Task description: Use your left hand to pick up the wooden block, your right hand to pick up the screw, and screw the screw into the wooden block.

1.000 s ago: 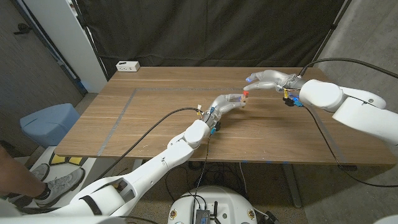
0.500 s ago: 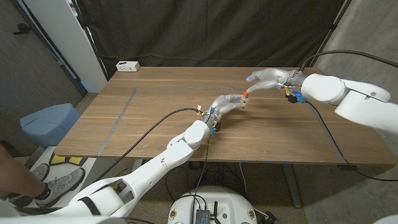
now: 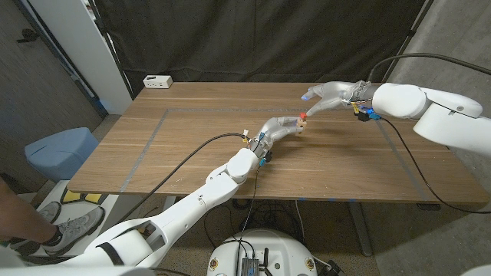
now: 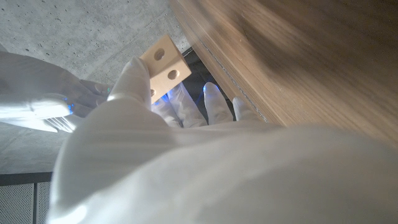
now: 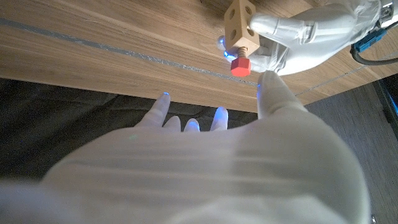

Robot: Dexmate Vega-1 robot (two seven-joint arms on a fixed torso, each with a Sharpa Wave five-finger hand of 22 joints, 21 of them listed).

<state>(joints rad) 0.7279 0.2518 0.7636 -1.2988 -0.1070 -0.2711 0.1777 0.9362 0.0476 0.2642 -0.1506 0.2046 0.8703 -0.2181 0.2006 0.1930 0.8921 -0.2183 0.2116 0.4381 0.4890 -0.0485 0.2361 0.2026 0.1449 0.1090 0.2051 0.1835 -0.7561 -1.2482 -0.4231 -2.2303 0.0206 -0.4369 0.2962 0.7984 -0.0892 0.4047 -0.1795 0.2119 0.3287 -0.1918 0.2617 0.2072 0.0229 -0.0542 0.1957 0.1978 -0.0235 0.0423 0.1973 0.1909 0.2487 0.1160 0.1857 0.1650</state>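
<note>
Left hand [image 3: 280,127] gripping wooden block [image 5: 240,25], red-headed screw [image 5: 239,66] inside; right hand [image 3: 331,96] empty, spread.

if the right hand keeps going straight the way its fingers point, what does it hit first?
Probably the red-headed screw standing out of the wooden block, which the left hand holds. The right hand has a fingertip almost at the screw head already; contact can't be confirmed, since depth is unclear.

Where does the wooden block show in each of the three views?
Head view: wooden block mid-table, held in the left hand.
Left wrist view: block upper left, two holes facing the camera.
Right wrist view: block at top centre.
Shared landmark: the left hand holding it.
</note>
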